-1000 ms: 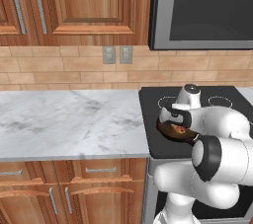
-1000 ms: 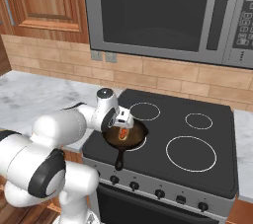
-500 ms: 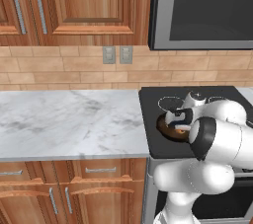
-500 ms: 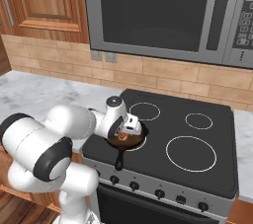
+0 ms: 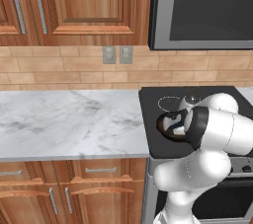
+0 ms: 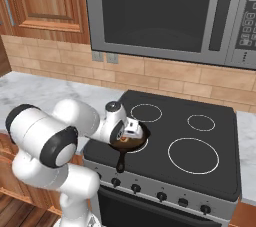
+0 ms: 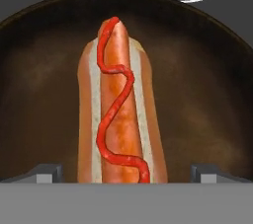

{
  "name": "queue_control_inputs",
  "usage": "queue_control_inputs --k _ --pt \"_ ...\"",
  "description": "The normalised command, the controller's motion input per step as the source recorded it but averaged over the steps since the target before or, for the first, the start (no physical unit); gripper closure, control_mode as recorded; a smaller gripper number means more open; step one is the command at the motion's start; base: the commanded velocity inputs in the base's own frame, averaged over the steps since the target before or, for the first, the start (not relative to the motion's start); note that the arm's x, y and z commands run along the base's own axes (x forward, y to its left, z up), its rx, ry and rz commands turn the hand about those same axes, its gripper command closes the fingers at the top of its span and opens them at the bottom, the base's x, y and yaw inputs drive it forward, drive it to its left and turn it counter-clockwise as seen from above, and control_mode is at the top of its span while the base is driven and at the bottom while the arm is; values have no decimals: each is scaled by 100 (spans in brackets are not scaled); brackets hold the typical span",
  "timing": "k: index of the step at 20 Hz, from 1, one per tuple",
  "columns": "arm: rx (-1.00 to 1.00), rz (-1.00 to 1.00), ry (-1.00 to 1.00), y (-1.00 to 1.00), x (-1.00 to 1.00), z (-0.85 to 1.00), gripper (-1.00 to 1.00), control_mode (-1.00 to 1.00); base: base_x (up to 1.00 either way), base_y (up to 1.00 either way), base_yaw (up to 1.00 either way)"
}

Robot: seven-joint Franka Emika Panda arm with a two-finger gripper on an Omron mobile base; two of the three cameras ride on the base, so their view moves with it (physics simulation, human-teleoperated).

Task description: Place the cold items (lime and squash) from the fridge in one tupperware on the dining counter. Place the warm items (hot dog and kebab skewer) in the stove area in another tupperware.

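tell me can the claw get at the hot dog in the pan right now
Probably yes. The open claw hangs right over the hot dog lying in the pan, one fingertip on each side, with nothing between them.

A hot dog with an orange-brown sausage in a pale bun, 1 wavy red ketchup line along its top, lies flat and lengthwise on the floor of a dark round frying pan.

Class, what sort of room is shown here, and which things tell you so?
A home kitchen: a black stove holding a pan with a hot dog, a microwave above, wooden cabinets.
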Motion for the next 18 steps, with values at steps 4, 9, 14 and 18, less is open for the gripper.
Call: queue_control_inputs --k 4,9,14,18 --pt "-2 0 0 9 20 -29 -100 -100 0 0 0" --pt "0 0 0 0 14 -27 100 -100 0 0 0" --pt "1 0 0 -5 1 -38 100 -100 0 0 0" --pt "5 -4 0 -1 0 -51 100 -100 0 0 0"
